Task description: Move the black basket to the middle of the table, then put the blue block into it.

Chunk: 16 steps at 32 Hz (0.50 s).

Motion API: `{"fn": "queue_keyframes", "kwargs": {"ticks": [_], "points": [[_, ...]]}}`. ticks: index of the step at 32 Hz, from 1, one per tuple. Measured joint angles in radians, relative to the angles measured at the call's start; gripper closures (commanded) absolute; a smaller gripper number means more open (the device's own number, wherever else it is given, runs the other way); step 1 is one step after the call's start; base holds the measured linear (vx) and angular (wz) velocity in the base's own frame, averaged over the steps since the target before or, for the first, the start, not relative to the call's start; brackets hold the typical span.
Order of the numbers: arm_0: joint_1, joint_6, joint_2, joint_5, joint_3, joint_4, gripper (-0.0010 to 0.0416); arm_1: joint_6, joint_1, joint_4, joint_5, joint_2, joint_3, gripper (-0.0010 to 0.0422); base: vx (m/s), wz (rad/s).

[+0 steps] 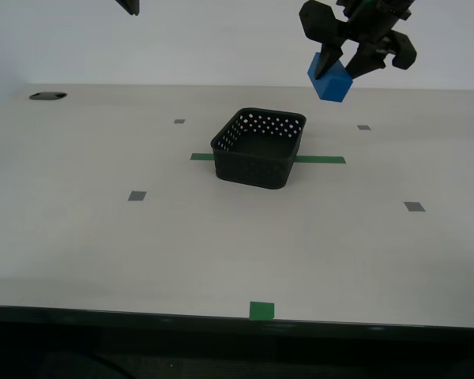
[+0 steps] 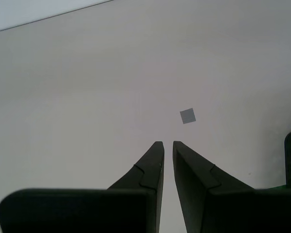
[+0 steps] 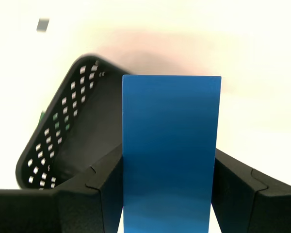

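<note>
The black basket (image 1: pixel 260 148) stands upright on the table (image 1: pixel 103 237), over the green tape strip (image 1: pixel 320 159). My first gripper (image 1: pixel 344 69) is shut on the blue block (image 1: pixel 330 81) and holds it in the air, above and to the exterior view's right of the basket. In the first wrist view the blue block (image 3: pixel 170 150) sits between the two fingers (image 3: pixel 99 189) with the basket (image 3: pixel 72 136) below it. My second gripper (image 2: pixel 166 145) is shut and empty above bare table; only a dark tip (image 1: pixel 129 6) at the exterior view's top edge may be it.
Small grey square markers (image 1: pixel 137 195) (image 1: pixel 414 207) (image 1: pixel 364 127) lie on the table, one also in the second wrist view (image 2: pixel 187 116). A green tape square (image 1: pixel 261 310) sits at the dark front edge. A dark grommet hole (image 1: pixel 47 96) is at the far left.
</note>
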<state>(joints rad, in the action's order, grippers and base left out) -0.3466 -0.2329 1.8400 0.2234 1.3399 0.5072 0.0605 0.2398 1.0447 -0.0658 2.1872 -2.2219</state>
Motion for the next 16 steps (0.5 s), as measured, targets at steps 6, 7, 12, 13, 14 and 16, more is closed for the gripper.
{"fn": "queue_keyframes", "kwargs": {"ticks": [6,7,12,13,14,16], "points": [[-0.082,-0.002,0.002,0.023,0.000,-0.023,0.0406,0.004,-0.004,0.000,0.000,0.000,0.000,0.0389,0.000,0.000],[-0.099,-0.002,0.001,0.029,0.000,-0.026,0.0406,0.004,-0.004,0.000,0.000,0.000,0.000,0.0389,0.000,0.000],[-0.199,-0.007,0.001,0.023,0.000,-0.105,0.0406,0.008,-0.006,0.000,0.000,0.000,0.000,0.0389,0.000,0.000],[-0.212,-0.008,0.001,0.023,0.000,-0.120,0.0406,0.008,-0.006,0.000,0.000,0.000,0.000,0.0389,0.000,0.000],[-0.222,-0.008,0.001,0.023,0.000,-0.132,0.0406,0.008,-0.006,0.000,0.000,0.000,0.000,0.0389,0.000,0.000],[-0.225,-0.008,0.001,0.023,0.000,-0.152,0.0406,0.008,-0.006,0.000,0.000,0.000,0.000,0.0389,0.000,0.000]]}}
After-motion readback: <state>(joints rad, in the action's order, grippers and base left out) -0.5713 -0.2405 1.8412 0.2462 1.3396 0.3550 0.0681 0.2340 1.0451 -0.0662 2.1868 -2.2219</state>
